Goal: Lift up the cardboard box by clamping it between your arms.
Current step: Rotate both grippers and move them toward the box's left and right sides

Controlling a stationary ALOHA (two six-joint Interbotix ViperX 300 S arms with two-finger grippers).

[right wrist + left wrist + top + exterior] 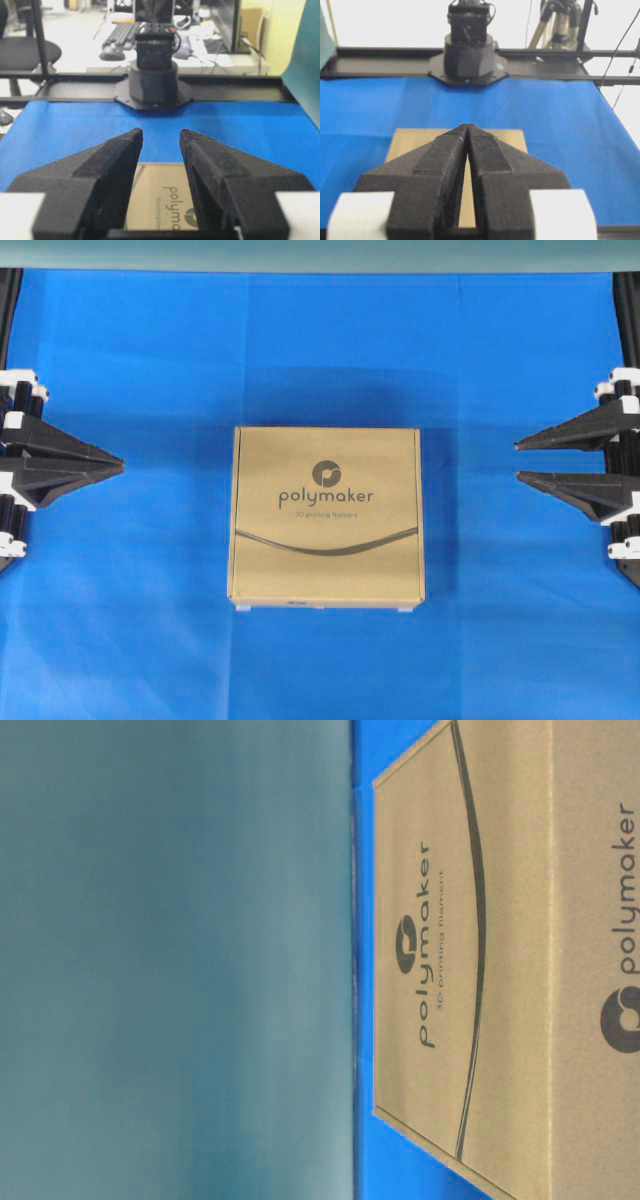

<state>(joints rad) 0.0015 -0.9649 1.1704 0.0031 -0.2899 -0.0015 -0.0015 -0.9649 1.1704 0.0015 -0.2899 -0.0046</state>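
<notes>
One cardboard box (327, 516) sits flat on blue cloth (150, 350); two grippers flank it, well apart: left gripper (118, 467) clenched, right gripper (519, 461) parted, both empty

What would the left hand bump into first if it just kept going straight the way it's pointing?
Probably the cardboard box. The left hand points across the blue cloth at the box's left side, with only bare cloth between them. Its height is unclear, so it might skim over the top.
</notes>
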